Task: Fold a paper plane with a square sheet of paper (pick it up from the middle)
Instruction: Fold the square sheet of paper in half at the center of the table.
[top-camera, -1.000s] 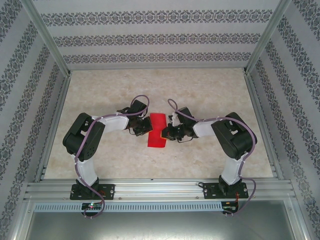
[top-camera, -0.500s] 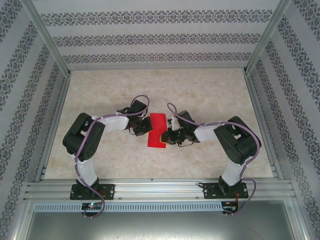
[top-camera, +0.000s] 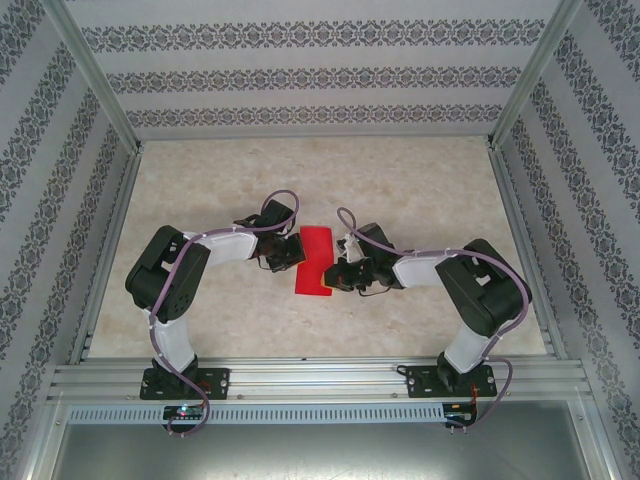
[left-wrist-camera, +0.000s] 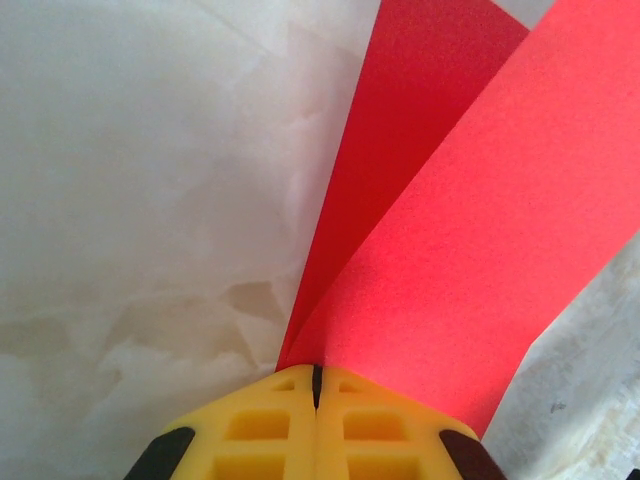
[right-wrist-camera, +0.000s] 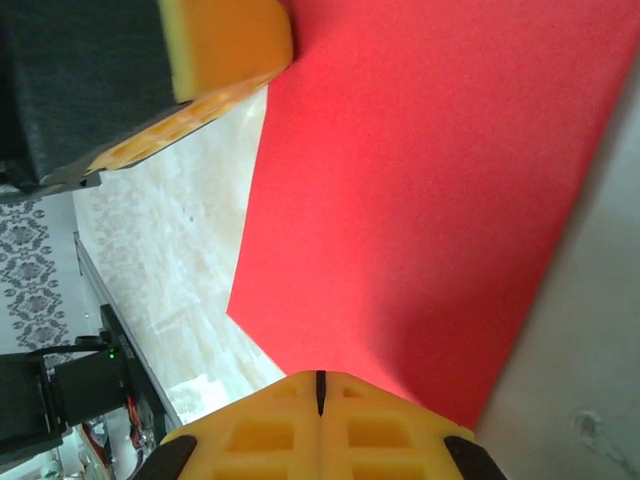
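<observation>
Top camera: the square sheet of paper sits mid-frame on the table, a narrow red strip wedged between my two wrists. Both of its side edges vanish under my hardware. My left gripper covers the left edge and my right gripper covers the lower right.

Left wrist now: my left gripper is pressed tight, pads meeting at a thin seam, and the paper fans out of that seam in two layers. The darker layer lies behind, and both run off the top and right of the frame.

Right wrist: my right gripper is likewise clamped flat on the red sheet, whose near edge is buried behind my pads. One yellow finger of the left gripper pokes in at upper left, blurred and cropped.
</observation>
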